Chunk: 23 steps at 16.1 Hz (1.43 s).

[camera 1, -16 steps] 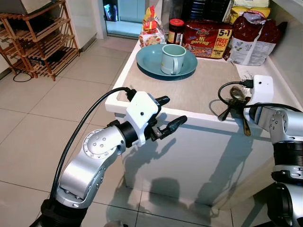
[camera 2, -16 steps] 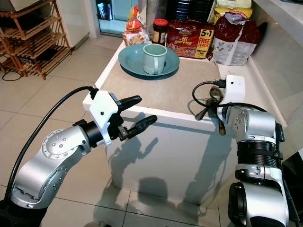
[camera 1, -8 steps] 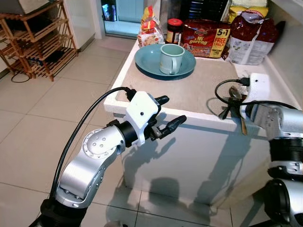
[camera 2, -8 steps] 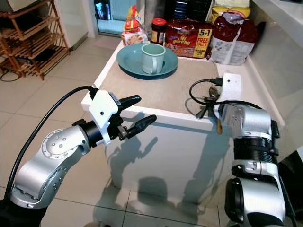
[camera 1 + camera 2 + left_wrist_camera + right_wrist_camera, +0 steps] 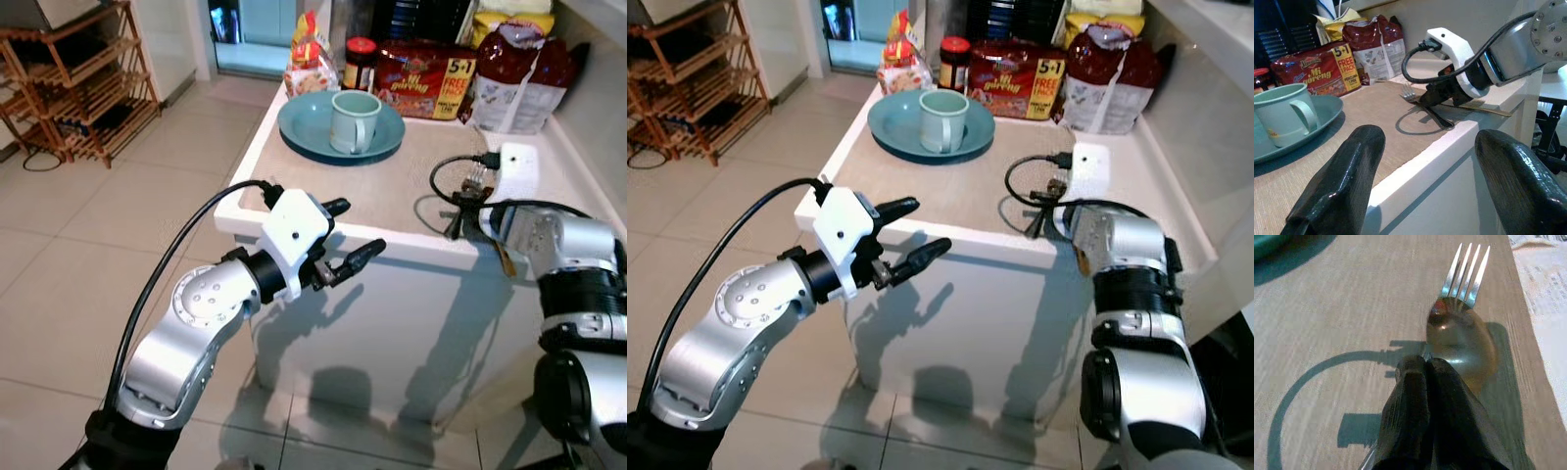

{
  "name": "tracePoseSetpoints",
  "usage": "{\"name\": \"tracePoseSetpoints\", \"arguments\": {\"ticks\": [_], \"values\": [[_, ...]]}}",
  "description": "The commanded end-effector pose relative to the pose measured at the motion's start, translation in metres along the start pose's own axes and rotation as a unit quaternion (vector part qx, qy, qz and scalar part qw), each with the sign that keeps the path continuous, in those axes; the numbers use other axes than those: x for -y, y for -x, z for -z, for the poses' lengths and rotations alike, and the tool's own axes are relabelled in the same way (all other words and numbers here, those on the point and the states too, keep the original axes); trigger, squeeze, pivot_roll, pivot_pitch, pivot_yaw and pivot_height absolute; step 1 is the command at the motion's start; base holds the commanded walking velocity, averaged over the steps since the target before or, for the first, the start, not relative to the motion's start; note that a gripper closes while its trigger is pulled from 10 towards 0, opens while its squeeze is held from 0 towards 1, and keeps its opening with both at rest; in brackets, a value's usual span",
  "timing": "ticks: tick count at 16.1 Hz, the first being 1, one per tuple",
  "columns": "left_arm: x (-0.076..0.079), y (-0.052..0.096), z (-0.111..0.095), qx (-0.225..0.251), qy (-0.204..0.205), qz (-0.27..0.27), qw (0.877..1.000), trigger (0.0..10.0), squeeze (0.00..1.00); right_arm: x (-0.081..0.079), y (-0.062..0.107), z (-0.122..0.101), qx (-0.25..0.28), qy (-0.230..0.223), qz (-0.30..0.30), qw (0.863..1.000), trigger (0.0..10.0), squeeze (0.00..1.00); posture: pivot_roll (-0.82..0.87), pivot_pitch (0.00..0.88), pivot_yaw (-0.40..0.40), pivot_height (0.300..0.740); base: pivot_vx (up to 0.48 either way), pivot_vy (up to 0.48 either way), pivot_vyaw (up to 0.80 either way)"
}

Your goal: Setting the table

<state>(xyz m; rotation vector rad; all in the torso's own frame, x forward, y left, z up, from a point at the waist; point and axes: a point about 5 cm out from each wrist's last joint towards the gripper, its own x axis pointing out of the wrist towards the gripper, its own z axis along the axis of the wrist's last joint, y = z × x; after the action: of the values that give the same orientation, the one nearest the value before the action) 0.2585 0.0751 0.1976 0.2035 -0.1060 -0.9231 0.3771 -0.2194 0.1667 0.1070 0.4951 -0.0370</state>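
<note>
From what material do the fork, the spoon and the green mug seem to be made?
The fork and spoon, both at the right claw, look like polished metal, probably steel: they shine and mirror the light. The mug on the plate looks like matte plastic or melamine, since its pale green surface has no sharp glare; glazed ceramic cannot be excluded.

The right gripper (image 5: 1425,396) covers the handles of the spoon (image 5: 1462,340) and fork (image 5: 1465,269), so its hold on them is unclear. The fork's tines reach beyond the spoon bowl; the grocery packets (image 5: 426,78) are cut off
</note>
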Motion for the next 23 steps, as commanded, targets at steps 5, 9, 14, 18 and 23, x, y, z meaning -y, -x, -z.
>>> {"name": "tracePoseSetpoints", "arguments": {"ticks": [5, 9, 14, 18, 23], "values": [[-0.003, -0.002, -0.003, 0.005, -0.015, -0.008, 1.0, 10.0, 0.0, -0.002, 0.005, -0.029, 0.066, -0.005, -0.001, 0.998, 0.0, 0.0, 0.07, 0.0, -0.026, 0.74, 0.0, 0.0, 0.0], [-0.004, -0.003, -0.004, 0.01, -0.017, -0.012, 1.0, 10.0, 0.0, 0.003, 0.011, -0.045, 0.146, -0.01, 0.001, 0.989, 0.0, 0.0, 0.07, 0.0, -0.026, 0.74, 0.0, 0.0, 0.0], [-0.003, -0.003, -0.005, 0.008, -0.021, -0.009, 1.0, 10.0, 0.0, 0.004, 0.014, -0.035, 0.094, 0.077, 0.031, 0.992, 10.0, 1.0, 0.07, 0.0, -0.031, 0.74, 0.0, 0.0, 0.0], [-0.004, -0.002, -0.008, 0.01, -0.021, -0.007, 1.0, 10.0, 0.0, 0.017, 0.031, -0.027, 0.012, 0.094, 0.026, 0.995, 10.0, 1.0, 0.05, 0.0, -0.037, 0.74, 0.0, 0.0, 0.0], [-0.004, -0.003, -0.012, 0.01, -0.027, -0.003, 1.0, 10.0, 0.0, 0.022, 0.039, -0.035, -0.005, 0.069, 0.017, 0.997, 10.0, 1.0, 0.05, 0.026, -0.048, 0.74, 0.0, 0.0, 0.0]]}}
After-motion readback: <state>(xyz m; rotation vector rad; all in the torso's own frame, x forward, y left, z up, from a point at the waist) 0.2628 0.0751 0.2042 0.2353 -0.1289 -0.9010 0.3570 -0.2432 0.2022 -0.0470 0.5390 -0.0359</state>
